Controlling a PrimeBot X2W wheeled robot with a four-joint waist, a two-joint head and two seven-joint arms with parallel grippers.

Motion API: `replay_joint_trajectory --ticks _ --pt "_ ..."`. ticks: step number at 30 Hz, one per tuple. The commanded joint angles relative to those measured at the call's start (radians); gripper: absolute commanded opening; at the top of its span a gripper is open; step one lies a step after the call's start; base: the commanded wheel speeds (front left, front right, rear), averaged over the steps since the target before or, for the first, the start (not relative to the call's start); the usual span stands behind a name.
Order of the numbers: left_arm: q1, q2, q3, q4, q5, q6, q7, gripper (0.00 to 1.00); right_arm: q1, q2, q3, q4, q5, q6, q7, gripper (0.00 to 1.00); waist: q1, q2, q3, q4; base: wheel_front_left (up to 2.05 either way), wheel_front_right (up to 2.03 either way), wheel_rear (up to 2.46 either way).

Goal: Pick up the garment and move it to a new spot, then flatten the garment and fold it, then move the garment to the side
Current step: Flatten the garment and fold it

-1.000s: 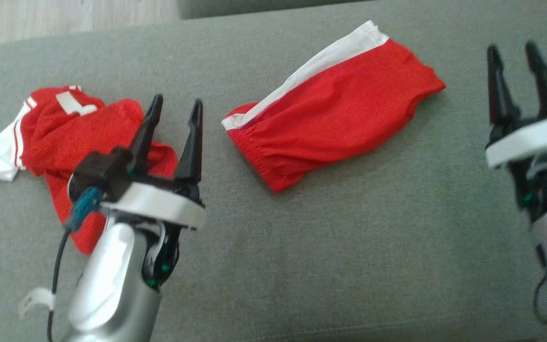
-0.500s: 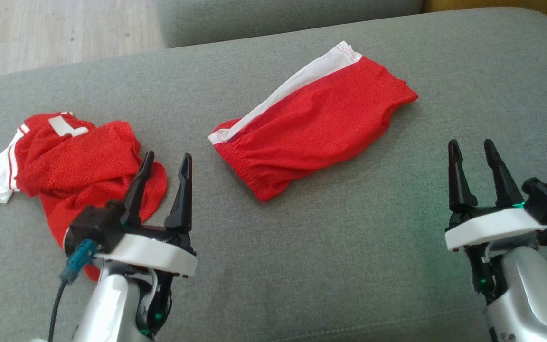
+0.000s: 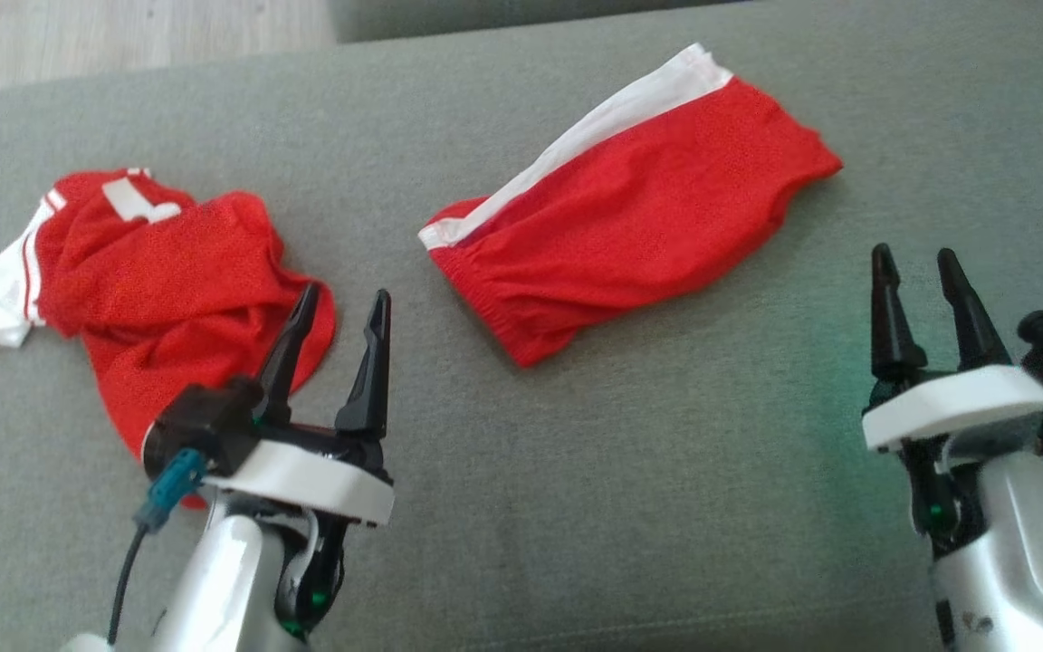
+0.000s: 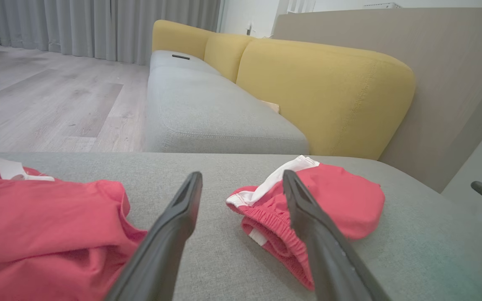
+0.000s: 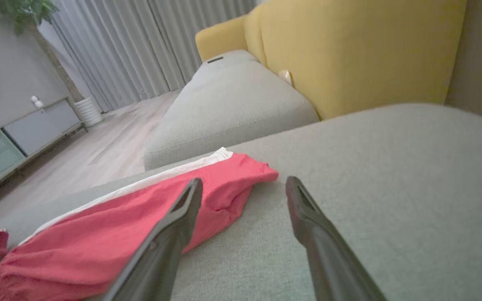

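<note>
Nearest, the left tool [image 3: 345, 299] and right tool [image 3: 913, 258] hover over the grey cushion [image 3: 666, 471], both with fingers spread and empty. Just beyond the left one lies a crumpled red jersey [image 3: 159, 290]. Farther back, mid-cushion, lie red shorts [image 3: 630, 226], seemingly folded in half.

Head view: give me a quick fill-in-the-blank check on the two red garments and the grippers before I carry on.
1. The red shorts carry a ____ stripe along one long edge.
2. In the head view, the crumpled jersey lies to the ____ of the shorts.
3. The left gripper and the right gripper both stand ____, holding nothing.
4. The sofa backrest in the left wrist view is ____.

Missing words: white; left; open; yellow.
</note>
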Motion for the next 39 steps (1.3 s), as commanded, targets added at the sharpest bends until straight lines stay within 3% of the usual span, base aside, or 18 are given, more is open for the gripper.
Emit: replay_joint_trajectory --ticks 1,8,14,24,39 --pt "-0.063 0.004 0.021 -0.033 0.001 -0.004 -0.005 1.0 -0.06 0.015 0.001 -0.02 0.043 -0.001 0.023 1.0 0.0001 -0.0001 0.031 0.026 0.0 0.0 0.0" --pt "-0.102 0.004 -0.02 -0.024 -0.007 -0.004 -0.005 1.0 -0.206 0.05 -0.136 0.089 0.228 -0.001 0.192 1.0 0.0001 -0.0001 0.103 0.1 0.0 0.0 0.0" --pt "-0.132 0.004 -0.057 -0.028 -0.028 0.008 -0.005 1.0 -0.357 0.058 -0.284 0.252 0.27 -0.001 0.314 1.0 0.0001 -0.0001 0.151 0.168 0.0 0.0 0.0" --pt "-0.171 0.004 -0.102 -0.04 -0.054 0.023 -0.005 1.0 -0.543 0.007 -0.454 0.506 0.147 -0.001 0.435 1.0 0.0001 -0.0001 0.202 0.25 0.0 0.0 0.0" --pt "-0.194 0.004 -0.15 -0.057 -0.093 0.048 -0.005 1.0 -0.714 -0.05 -0.525 0.681 -0.022 -0.001 0.514 1.0 0.0001 -0.0001 0.252 0.314 0.0 0.0 0.0"
